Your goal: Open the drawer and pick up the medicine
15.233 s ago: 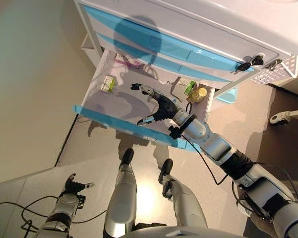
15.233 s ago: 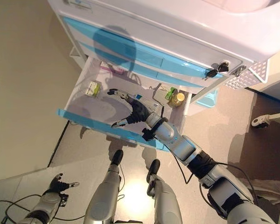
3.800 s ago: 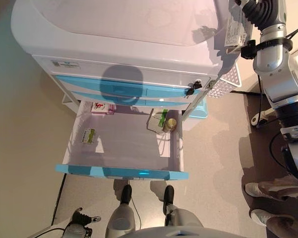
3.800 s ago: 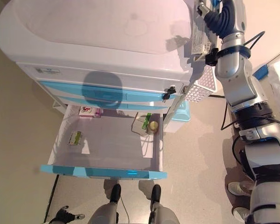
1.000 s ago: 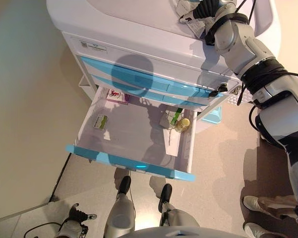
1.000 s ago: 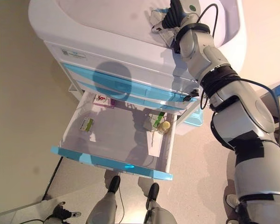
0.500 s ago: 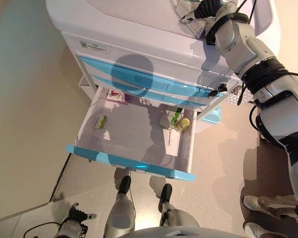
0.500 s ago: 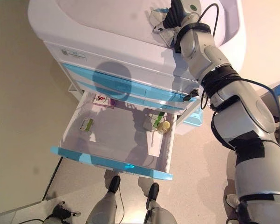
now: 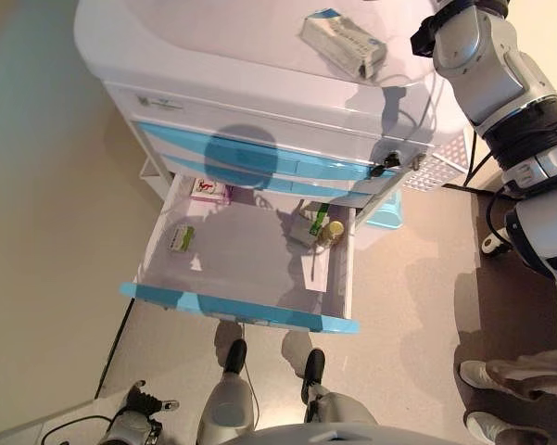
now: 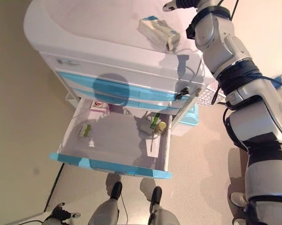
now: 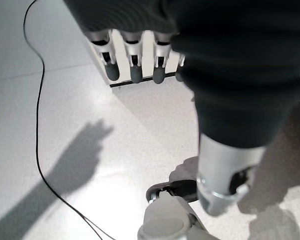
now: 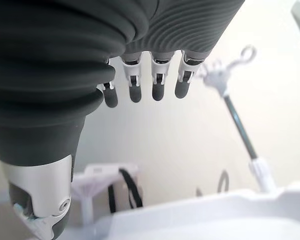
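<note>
The medicine box lies flat on top of the cabinet, upper centre of the head views, nothing touching it, so the pick looks finished and the box set where it is easy to reach. Below it, mid-frame, the drawer stands pulled out, with small packets and a little bottle on its floor. The right hand hovers at the top edge, beyond the box, fingers straight and holding nothing. The left hand hangs idle at lower left, fingers relaxed.

Stereo head pair looks down, sharing cart; wrist cameras close.
</note>
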You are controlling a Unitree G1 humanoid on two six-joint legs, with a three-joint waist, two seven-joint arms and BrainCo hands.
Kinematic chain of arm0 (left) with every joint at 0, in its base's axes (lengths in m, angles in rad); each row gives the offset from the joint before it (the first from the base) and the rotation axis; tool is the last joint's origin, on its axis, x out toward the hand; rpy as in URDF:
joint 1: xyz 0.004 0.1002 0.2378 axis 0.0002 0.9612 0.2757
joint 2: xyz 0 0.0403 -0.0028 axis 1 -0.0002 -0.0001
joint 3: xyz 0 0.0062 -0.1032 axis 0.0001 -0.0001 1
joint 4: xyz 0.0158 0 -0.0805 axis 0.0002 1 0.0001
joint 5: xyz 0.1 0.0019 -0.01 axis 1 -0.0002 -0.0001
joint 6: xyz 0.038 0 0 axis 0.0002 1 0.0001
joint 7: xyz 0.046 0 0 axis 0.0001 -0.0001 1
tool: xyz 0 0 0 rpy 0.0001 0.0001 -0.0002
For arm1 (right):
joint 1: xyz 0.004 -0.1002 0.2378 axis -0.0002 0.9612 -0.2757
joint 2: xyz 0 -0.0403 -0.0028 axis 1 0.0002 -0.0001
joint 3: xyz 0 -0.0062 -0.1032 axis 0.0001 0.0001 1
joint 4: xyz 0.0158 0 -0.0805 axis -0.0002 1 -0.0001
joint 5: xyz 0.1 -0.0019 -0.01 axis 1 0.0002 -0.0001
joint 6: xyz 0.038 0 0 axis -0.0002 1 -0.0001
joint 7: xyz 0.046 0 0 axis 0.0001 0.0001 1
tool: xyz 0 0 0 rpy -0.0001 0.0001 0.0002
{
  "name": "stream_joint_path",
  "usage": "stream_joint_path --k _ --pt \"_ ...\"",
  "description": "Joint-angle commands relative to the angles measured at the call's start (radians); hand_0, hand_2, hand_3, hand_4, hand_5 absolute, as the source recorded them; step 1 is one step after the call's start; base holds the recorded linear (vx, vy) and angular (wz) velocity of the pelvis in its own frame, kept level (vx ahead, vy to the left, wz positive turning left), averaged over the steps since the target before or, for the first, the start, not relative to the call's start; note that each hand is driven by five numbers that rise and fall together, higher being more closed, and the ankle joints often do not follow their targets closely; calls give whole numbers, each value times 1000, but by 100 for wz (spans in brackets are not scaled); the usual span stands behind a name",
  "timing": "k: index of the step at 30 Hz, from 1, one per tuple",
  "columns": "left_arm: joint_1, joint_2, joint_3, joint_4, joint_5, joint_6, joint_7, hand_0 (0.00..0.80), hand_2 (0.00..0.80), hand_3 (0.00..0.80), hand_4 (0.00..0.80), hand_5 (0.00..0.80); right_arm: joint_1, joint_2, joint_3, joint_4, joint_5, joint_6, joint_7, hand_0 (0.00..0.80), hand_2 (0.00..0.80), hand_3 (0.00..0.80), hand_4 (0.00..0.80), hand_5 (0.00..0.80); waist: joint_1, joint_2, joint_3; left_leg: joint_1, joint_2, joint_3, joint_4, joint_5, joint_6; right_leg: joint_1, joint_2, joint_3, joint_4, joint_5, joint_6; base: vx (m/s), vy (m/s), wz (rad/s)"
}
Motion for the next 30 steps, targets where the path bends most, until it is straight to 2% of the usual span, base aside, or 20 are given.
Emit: stream_joint_path --k 1,11,17,25,30 --pt "0 23 15 59 26 11 -5 0 0 0 0 0 20 -50 -14 -18 20 -18 -23 0 0 0 0 0 -19 -13 -74 -31 -49 -17 -24 12 43 -21 -21 0 38 -12 74 -16 -13 -9" --pt "9 5 26 63 48 24 -23 0 0 0 0 0 153 -130 -115 -94 47 -22 -17 0 0 0 0 0 -51 5 -114 11 -37 0 -37 12 35 19 -8 4 29 -22 69 2 -21 -8" --pt "25 -15 53 60 60 36 -31 0 0 0 0 0 385 -175 -285 -183 89 -21 -21 0 0 0 0 0 -71 23 -148 51 -32 9 -40 0 34 57 -7 6 28 -34 65 31 -11 -5" --pt "41 -47 72 32 64 38 -42 0 0 0 0 0 710 -134 -502 -276 108 -33 -30 0 0 0 0 0 -87 44 -176 87 -29 20 -43 -13 37 92 -10 2 27 -45 68 31 -5 -1" --pt "49 -59 77 10 62 36 -45 0 0 0 0 0 859 -87 -589 -330 109 -42 -27 0 0 0 0 0 -92 52 -186 100 -30 22 -45 -19 38 104 -12 4 26 -50 69 6 1 0"
